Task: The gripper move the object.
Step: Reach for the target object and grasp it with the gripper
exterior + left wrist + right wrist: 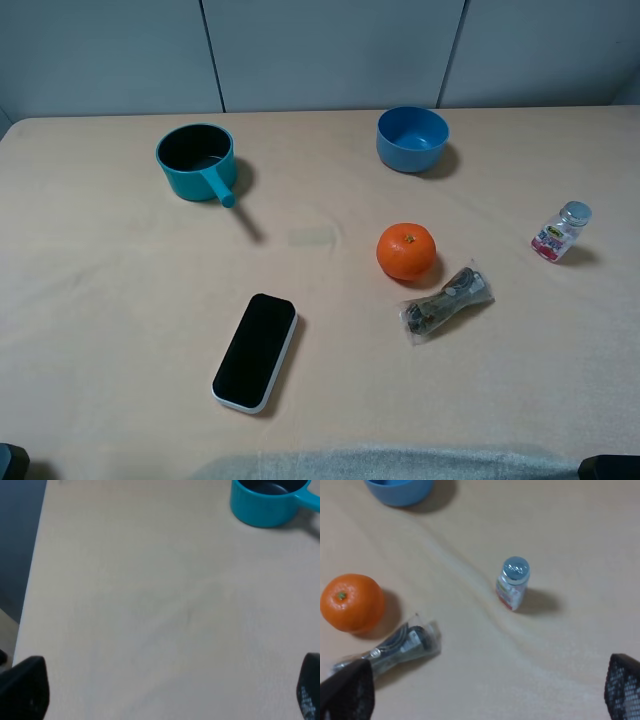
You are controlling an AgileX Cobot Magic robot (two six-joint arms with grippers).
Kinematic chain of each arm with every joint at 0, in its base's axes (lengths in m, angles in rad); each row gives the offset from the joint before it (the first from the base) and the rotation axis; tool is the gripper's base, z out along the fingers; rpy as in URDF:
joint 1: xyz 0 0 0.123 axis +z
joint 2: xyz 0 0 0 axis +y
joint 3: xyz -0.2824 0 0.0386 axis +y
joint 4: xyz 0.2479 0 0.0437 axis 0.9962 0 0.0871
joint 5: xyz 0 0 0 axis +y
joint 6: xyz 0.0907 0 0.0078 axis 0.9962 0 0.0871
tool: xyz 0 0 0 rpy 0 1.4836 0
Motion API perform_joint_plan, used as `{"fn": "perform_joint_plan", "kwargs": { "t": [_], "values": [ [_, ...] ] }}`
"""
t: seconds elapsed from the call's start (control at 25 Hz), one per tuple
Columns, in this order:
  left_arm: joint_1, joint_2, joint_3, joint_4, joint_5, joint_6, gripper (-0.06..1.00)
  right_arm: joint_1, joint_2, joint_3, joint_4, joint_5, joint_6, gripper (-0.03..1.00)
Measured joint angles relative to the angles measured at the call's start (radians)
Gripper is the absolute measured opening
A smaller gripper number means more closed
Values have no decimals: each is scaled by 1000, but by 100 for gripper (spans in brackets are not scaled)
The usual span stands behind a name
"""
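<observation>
Small clear bottle (561,232) w/ silver-grey cap, pink/green label, pale contents stands upright on worktop (120,300), right of orange (406,250), not touching. Both spread wide, empty: right gripper (484,700), left gripper (165,695).

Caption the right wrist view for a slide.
Open right tool; small clear plastic bottle stands upright, apart from round orange fruit.

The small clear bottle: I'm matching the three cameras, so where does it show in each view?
Exterior high: bottle stands at the far right, right of the orange.
Left wrist: not in it; the teal pot shows instead.
Right wrist: bottle upright near the middle.
Shared landmark: the orange, in exterior high and right wrist.
</observation>
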Motion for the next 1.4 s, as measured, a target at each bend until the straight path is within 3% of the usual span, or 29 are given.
{"fn": "perform_joint_plan", "kwargs": {
  "t": [0.72,1.08,1.4],
  "values": [
    [0,0,0,0,0,0,99,0,493,-240,39,-2,78,69],
    [0,0,0,0,0,0,99,0,684,-291,14,1,125,69],
    [0,0,0,0,0,0,99,0,835,-291,10,-64,126,69]
  ]
}}
